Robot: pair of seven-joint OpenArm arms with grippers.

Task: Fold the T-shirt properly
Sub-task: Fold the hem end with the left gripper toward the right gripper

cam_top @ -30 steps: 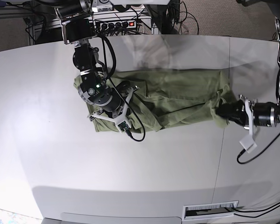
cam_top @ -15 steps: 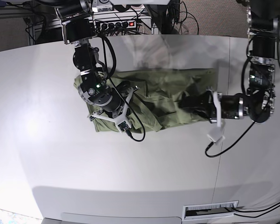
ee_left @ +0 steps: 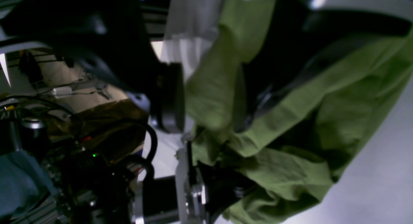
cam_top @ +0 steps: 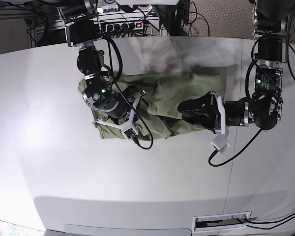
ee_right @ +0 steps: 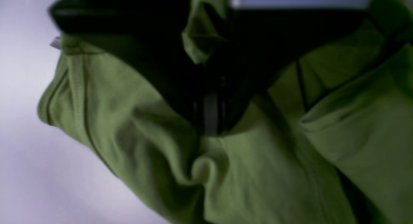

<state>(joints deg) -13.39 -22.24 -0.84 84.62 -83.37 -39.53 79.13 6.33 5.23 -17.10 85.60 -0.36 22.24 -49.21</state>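
Left arm enters base view from 1 o'clock, forearm hanging down, then bent at the wrist toward 9 o'clock. Left gripper (cam_top: pixel 188 109) lies low and level, jaws partly open over the T-shirt (cam_top: pixel 172 101).

Right arm comes in from 11 o'clock, reaching down toward 5 o'clock. Right gripper (cam_top: pixel 133 98) points nearly straight down, pressed into the cloth; its fingers clamp a bunched fold in the right wrist view.
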